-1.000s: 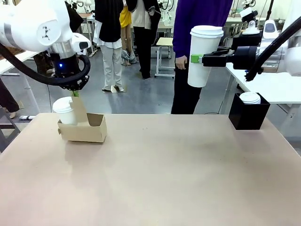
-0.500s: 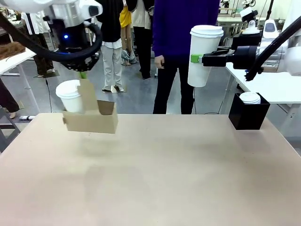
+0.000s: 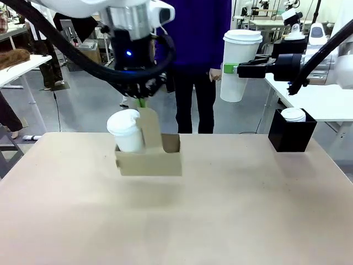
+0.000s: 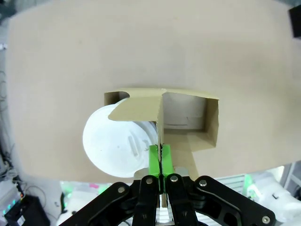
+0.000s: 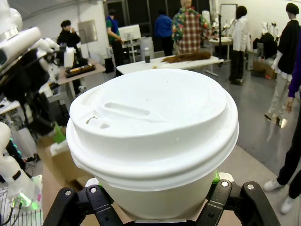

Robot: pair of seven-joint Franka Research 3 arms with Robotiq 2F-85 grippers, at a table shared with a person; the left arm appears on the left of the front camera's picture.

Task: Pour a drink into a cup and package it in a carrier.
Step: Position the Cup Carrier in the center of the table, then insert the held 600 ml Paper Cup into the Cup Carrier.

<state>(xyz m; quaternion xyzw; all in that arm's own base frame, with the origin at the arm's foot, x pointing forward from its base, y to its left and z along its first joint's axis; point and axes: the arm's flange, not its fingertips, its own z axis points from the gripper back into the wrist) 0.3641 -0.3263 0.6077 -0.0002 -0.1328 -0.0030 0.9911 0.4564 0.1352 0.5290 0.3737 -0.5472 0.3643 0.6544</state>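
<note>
The table [image 3: 237, 215] is a plain tan surface, bare over most of its width. The left gripper [image 3: 142, 101] hangs over its left-centre, jaws pressed together on the upright handle tab of the carrier [image 3: 150, 163]. In the left wrist view, the green pads [image 4: 154, 160] pinch the tab's edge. The carrier hangs well clear of the tabletop, with a faint shadow beneath it. A lidded cup [image 3: 126, 131] sits in its left slot and the right slot is open.

High at the right, the right gripper [image 3: 231, 69] is clamped on the side of a second cup [image 3: 239, 61], also lidded and held upright well above the table. From the right wrist, its white lid [image 5: 153, 113] shows a raised sip slot.

A black box [image 3: 291, 137] stands at the far right corner with a white lid [image 3: 293, 115] on top.

Beyond the far edge stands a person [image 3: 201, 33] in a purple top and dark trousers. The floor [image 3: 83, 113] is grey, and a white table [image 3: 325, 102] stands to the right.
</note>
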